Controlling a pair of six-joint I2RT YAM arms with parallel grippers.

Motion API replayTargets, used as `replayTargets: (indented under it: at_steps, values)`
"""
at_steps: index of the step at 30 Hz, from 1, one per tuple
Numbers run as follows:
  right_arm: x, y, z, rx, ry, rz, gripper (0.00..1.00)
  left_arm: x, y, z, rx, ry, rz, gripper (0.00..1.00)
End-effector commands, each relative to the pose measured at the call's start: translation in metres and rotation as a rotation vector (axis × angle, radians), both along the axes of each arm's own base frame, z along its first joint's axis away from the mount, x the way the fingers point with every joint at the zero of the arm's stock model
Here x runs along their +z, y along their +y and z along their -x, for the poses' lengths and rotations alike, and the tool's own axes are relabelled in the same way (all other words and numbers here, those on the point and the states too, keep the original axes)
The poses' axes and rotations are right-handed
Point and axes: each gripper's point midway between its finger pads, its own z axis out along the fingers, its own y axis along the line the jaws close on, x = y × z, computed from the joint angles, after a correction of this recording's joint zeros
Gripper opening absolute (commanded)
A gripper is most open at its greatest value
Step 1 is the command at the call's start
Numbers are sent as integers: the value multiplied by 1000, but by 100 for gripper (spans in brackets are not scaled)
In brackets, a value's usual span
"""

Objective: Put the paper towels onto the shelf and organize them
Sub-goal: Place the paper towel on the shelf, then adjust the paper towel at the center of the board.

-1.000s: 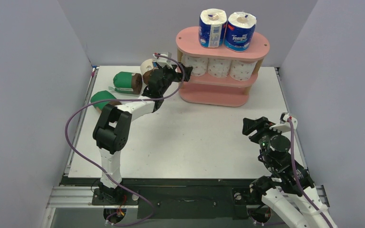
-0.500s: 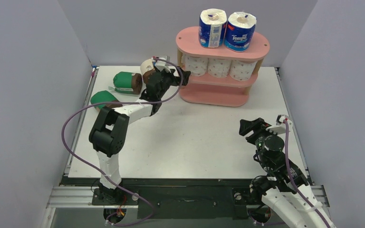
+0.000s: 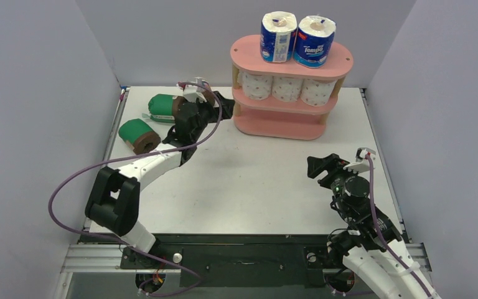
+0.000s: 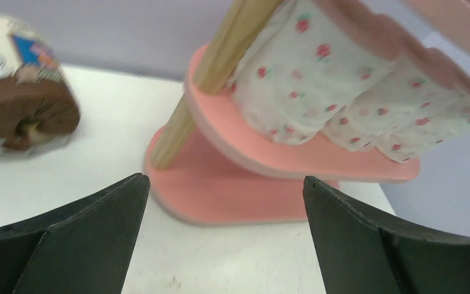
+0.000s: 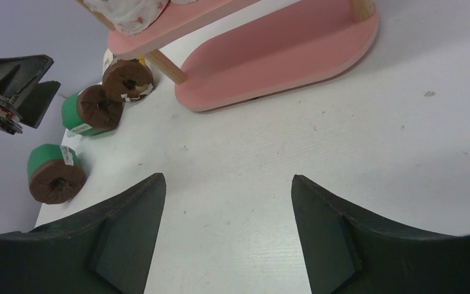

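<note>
Top external view, from the near edge of the white counter (image 3: 243, 187): the right fingers (image 3: 319, 164) hover over the near right part, pointed toward the shelf. They have spread wider over the last second and are released, with only bare counter between them in the right wrist view.

Farther in, the left fingers (image 3: 225, 104) are spread wide and empty. They have drawn back leftward from the shelf's left post, and the arm's elbow has dropped toward the near left corner.

By the far left edge, one green-wrapped brown paper roll (image 3: 135, 134) and a second green-wrapped roll (image 3: 163, 104) lie on their sides, apart. The cream-wrapped brown roll (image 5: 127, 78) lies near the shelf's left post, mostly hidden under the left wrist from above.

At the far edge stands the pink three-tier shelf of oval boards on light wooden posts (image 3: 249, 53). Three white rolls with pink dots (image 3: 286, 88) fill its middle tier, two blue-and-white printed rolls (image 3: 278, 36) stand on top, and the bottom board is bare.

The retreat suggests the middle tier is finished. Probably the cream-wrapped roll comes next, and the three brown rolls could go on the bottom board.
</note>
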Motion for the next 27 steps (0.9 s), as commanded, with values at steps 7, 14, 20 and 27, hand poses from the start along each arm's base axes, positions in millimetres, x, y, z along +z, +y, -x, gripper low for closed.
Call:
replayTargets:
  at_steps: [7,14,20,27]
  values:
    - [-8,20,-8,67,8,-26,72,-73,81,56,315,461,-83,96]
    - [-17,29,-8,109,13,-38,70,-113,162,63,475,761,86,96]
    - [-27,34,-7,131,19,-56,68,-121,213,70,557,785,153,96]
    - [-36,36,-6,140,29,-58,68,-108,280,90,849,810,53,97]
